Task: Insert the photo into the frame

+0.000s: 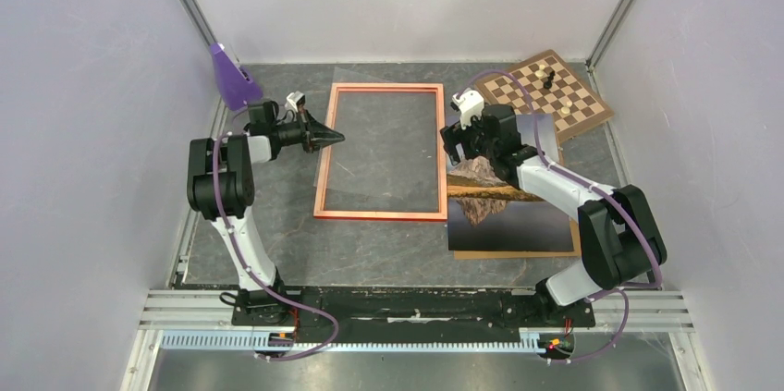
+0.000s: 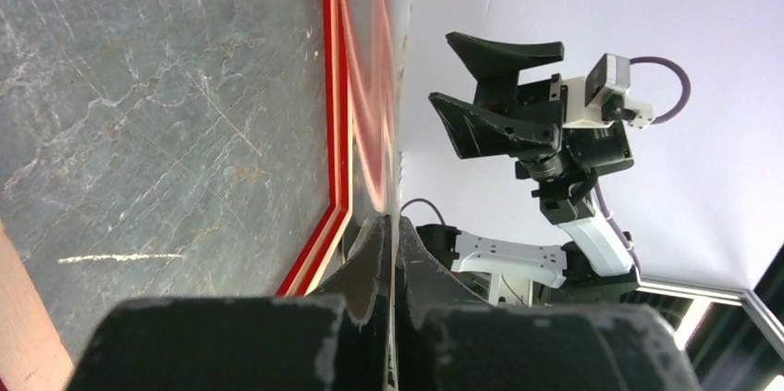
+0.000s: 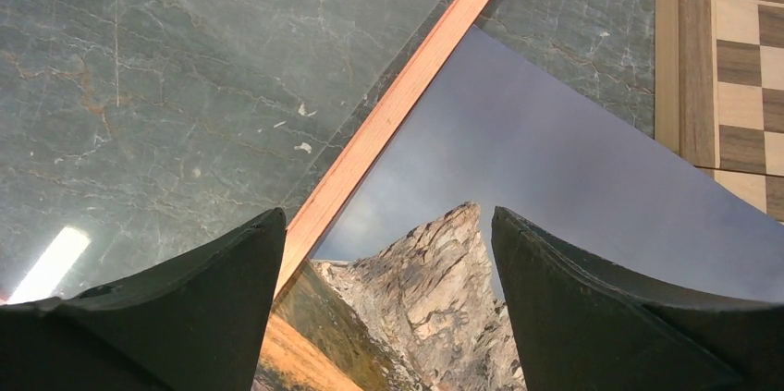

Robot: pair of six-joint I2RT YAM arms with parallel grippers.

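The orange-red frame [image 1: 381,215] lies flat mid-table, also in the left wrist view [image 2: 331,86] and the right wrist view [image 3: 398,104]. A clear sheet [image 1: 370,132] is held tilted over it. My left gripper [image 1: 335,139] is shut on the sheet's left edge, which runs edge-on between the jaws [image 2: 396,220]. The photo [image 1: 508,215] lies face up right of the frame on a brown backing board [image 1: 575,236]. My right gripper [image 1: 452,146] hovers open over the photo's [image 3: 518,151] left edge, beside the frame's right rail, with nothing between its fingers [image 3: 388,215].
A chessboard [image 1: 545,93] with a few pieces [image 1: 547,77] sits at the back right, close to the photo's far corner, and shows in the right wrist view [image 3: 730,67]. A purple block [image 1: 231,77] stands at the back left by the wall.
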